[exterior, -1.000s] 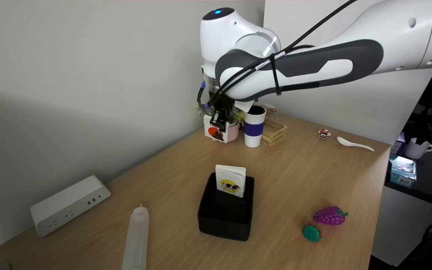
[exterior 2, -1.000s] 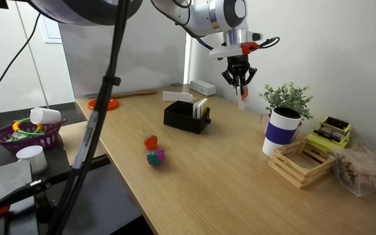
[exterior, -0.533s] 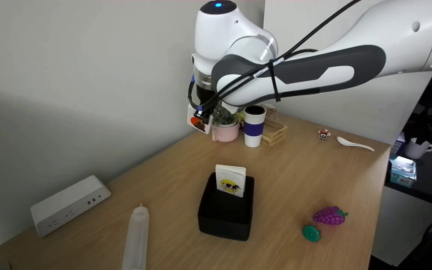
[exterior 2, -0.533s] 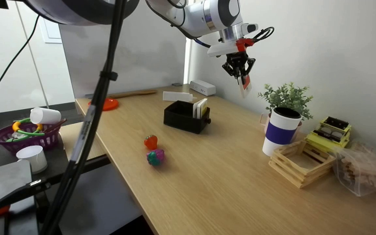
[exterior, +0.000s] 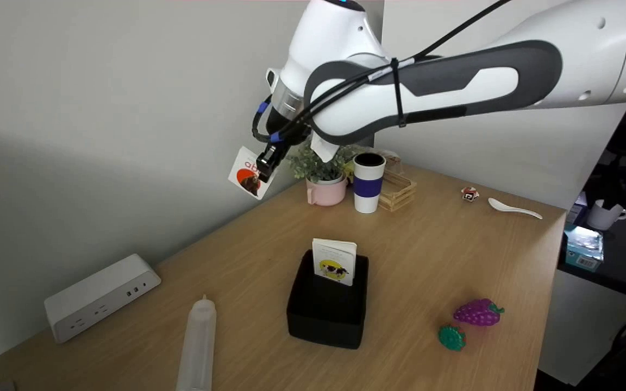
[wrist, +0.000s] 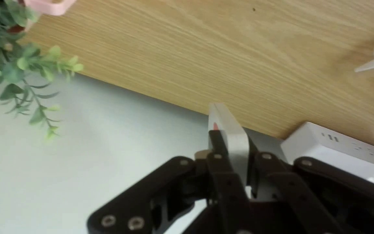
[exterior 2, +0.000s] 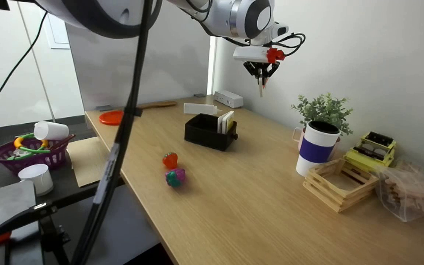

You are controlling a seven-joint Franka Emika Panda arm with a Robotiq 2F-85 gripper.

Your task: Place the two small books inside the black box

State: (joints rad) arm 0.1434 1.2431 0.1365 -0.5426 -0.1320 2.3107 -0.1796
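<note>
The red-and-white book [exterior: 249, 176] is clenched between the fingers [wrist: 218, 146] of the gripper [exterior 2: 262, 77], tilted, and is held in the air near the wall-side edge of the table [exterior: 416, 255]. The white book [exterior: 334, 262] is already stood on end inside the black box [exterior: 324, 328], which is set between that edge and the free edge, with the book's top raised above the rim. Only one margin of the red-and-white book seems to be gripped, so it could be twisted or pulled loose if its overhanging part is knocked against the wall [exterior: 128, 81]; how much gap is left there cannot be judged. If it is dropped here, it would probably be lost along the wall-side edge, between the plant [exterior: 318, 164] and the power strip [exterior: 102, 297]. Over the box, the greater risk is likely posed by the white book: should it be struck from above or from the side, it could be toppled, or tipped out over the rim. If the tilt is not corrected, the red-and-white book may be caught on the rim rather than lowered inside.
</note>
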